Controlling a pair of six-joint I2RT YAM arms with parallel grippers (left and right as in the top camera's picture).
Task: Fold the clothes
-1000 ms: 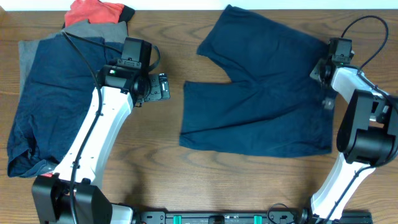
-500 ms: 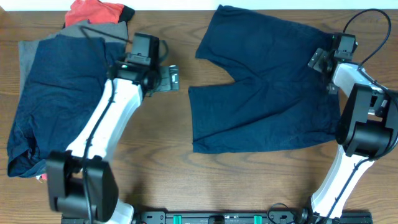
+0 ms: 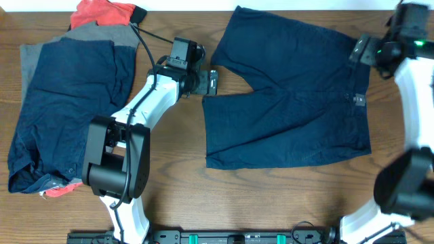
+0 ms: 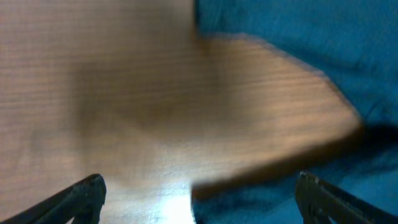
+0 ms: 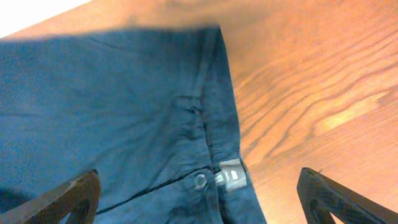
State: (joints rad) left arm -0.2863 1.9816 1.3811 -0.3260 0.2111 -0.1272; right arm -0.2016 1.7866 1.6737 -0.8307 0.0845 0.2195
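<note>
A pair of dark navy-blue cloth shorts (image 3: 285, 102) is spread flat on the right half of the brown wooden table (image 3: 176, 183). Its waistband button (image 5: 200, 181) is seen below the right fingers (image 5: 71, 199), which are held apart and empty. The left fingers (image 4: 84, 194), also released, are placed by the notch between the legs. A pile of other garments (image 3: 68, 102) is laid at the left.

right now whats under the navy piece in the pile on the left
A grey piece pokes out from the navy piece at its top and left edges, with a red-orange piece beyond. How far they reach underneath is covered.
</note>
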